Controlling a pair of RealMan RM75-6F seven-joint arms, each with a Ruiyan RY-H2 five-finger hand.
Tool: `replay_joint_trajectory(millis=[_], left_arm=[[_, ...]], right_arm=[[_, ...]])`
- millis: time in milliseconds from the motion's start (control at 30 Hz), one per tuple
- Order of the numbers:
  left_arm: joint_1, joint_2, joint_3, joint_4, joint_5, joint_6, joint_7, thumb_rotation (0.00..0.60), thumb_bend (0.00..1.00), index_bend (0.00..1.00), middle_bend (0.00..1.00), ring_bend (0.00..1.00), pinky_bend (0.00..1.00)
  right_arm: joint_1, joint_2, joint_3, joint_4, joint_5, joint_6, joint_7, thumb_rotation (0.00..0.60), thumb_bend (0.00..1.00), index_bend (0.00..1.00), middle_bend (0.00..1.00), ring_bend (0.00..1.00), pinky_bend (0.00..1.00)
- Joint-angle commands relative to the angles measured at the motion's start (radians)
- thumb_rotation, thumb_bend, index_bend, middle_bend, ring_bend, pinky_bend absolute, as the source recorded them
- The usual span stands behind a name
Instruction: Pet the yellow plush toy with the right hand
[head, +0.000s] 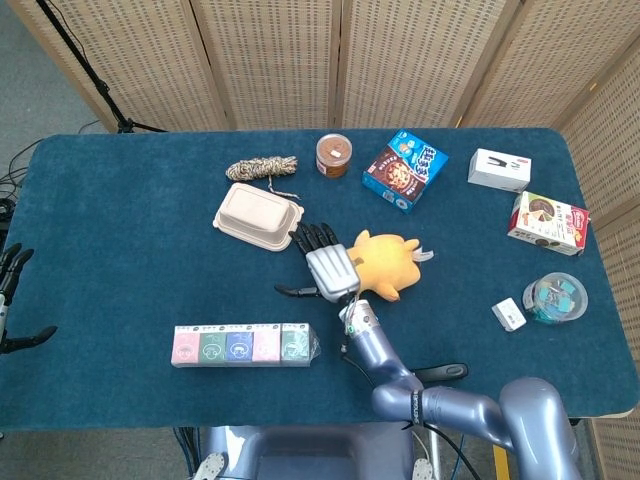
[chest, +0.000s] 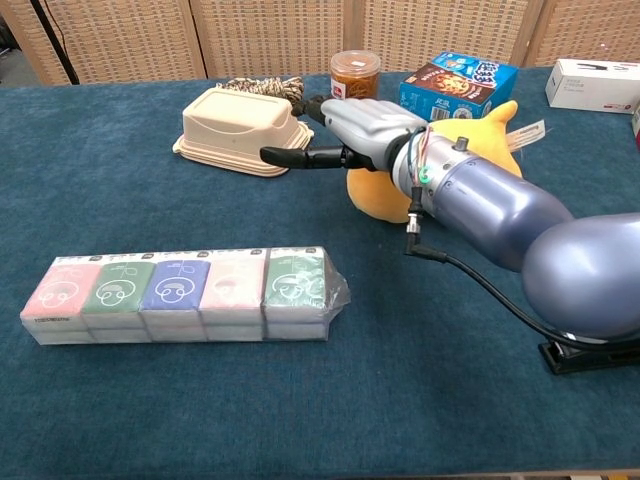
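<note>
The soft yellow plush toy (head: 385, 265), a rounded, squashy body with small stubby limbs and a white tag at its far end, lies on its side near the middle of the table (head: 120, 250), in front of the blue snack box. The right robot hand (head: 325, 268), a grey metal palm with black jointed fingers, sits at the toy's left end with its fingers spread and stretched out flat, holding nothing. In the chest view the palm (chest: 365, 125) rests against or just above the toy's upper left side while the fingertips reach past it toward the beige container; whether it actually presses the fabric cannot be told.

This looks like the far end of a stroking pass, the hand having run off the plush. The next move probably calls for bringing the flat palm back over the toy's body, lightly, since the stuffing gives and the toy is light enough to slide on the cloth.

The table is covered in dark blue, short-piled felt. Just beyond the fingers stands a beige moulded-fibre clamshell container (head: 258, 217), matte and round-cornered, with a coil of speckled twine (head: 262, 168) behind it. A row of pastel tissue packs in glossy clear wrap (head: 244, 345) lies nearer the robot. The left robot hand (head: 12, 300) hangs at the table's left edge, fingers apart and empty.
</note>
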Motion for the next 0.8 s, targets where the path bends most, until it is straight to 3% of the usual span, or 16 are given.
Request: replay_joint_trajectory(millis=[33, 800], left_arm=[[0.0, -0.001, 0.0, -0.001, -0.001, -0.001, 0.003, 0.6, 0.0, 0.0, 0.0, 0.0, 0.0], [-0.009, -0.018, 0.001, -0.011, -0.015, -0.014, 0.053, 0.6, 0.0, 0.0, 0.0, 0.0, 0.0]], right_arm=[[-0.019, 0.0, -0.006, 0.026, 0.016, -0.019, 0.031, 0.0, 0.0, 0.05, 0.0, 0.0, 0.0], [-0.115, 0.113, 0.024, 0.123, 0.035, -0.082, 0.238, 0.0, 0.0, 0.05, 0.0, 0.0, 0.0]])
